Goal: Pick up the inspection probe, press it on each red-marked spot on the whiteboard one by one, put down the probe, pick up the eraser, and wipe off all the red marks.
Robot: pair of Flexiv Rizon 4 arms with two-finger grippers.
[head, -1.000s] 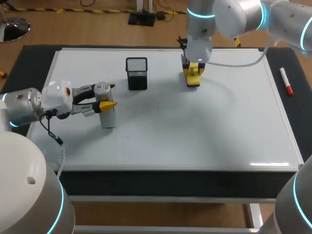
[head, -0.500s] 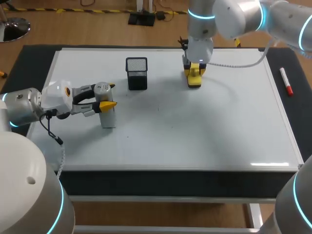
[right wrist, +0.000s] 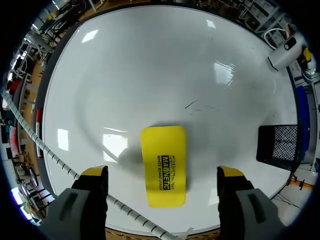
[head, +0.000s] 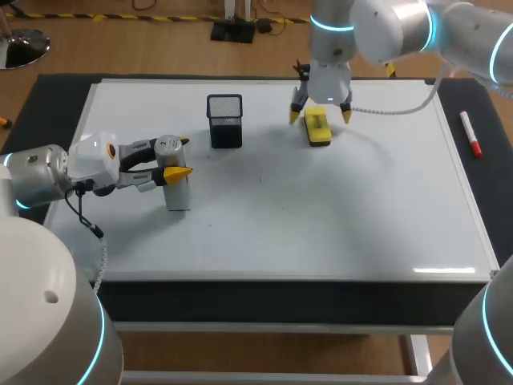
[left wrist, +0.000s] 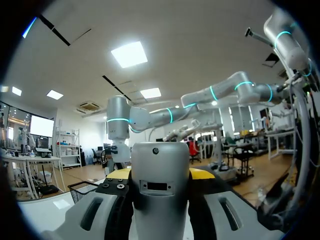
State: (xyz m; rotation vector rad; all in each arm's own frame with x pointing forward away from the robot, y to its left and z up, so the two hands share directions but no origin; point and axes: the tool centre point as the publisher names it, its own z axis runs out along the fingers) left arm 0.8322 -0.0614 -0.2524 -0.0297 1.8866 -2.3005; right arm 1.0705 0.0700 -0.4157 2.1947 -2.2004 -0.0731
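1. The left end effector (head: 182,156) is clamped on the inspection probe (head: 177,191), one finger on each side. The probe stands upright near the left edge of the whiteboard (head: 361,216). We cannot tell whether its foot touches the surface. Risk: if it is let go while tilted or above the surface, it may topple.
2. The black mesh cup (head: 225,120) stands between the two arms, near the far edge. Risk: a wide wiping stroke that way could knock it over.
3. The eraser (head: 318,127) lies flat on the whiteboard. The right end effector (head: 320,118) hangs just above it, spread wide, with a tip on either side and neither touching. Risk: if the fingers close unevenly, one tip lands first and skids or twists the eraser.
4. The red marker (head: 470,134) lies off the whiteboard, at the bench's right. We spot no red marks on the whiteboard.
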